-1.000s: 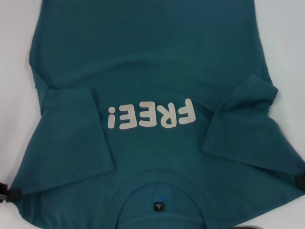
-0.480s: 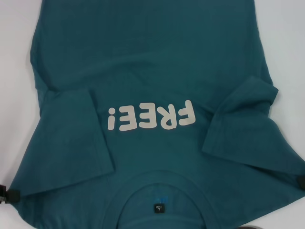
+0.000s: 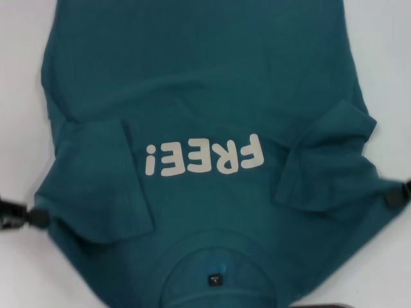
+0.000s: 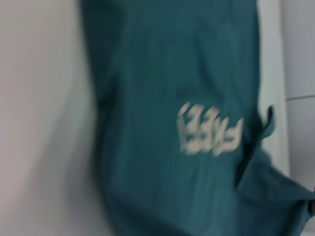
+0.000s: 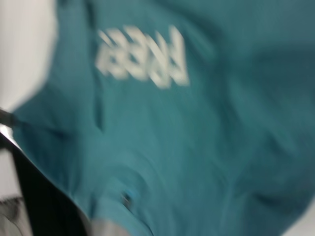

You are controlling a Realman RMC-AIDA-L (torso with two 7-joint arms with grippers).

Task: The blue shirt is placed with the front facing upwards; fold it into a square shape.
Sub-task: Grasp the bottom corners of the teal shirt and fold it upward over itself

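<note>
The blue shirt [image 3: 205, 83] lies front up on the white table, its off-white "FREE!" letters [image 3: 204, 157] upside down to me and its collar [image 3: 215, 256] nearest me. Both short sleeves [image 3: 96, 179] are folded inward over the chest. My left gripper [image 3: 40, 218] is shut on the shirt's left shoulder edge. At the right shoulder edge my right gripper [image 3: 389, 197] is likewise shut on the cloth. Both shoulder corners are drawn up off the table. The left wrist view shows the shirt [image 4: 162, 73] blurred, and so does the right wrist view, where the shirt [image 5: 197, 147] fills most of the picture.
White table [image 3: 385, 64] shows on both sides of the shirt. A dark edge [image 3: 327, 305] sits at the very near rim of the head view.
Both grippers have moved away from me along the shirt's sides, carrying the shoulder corners with them. The near part of the shirt has narrowed and the collar has shifted slightly.
</note>
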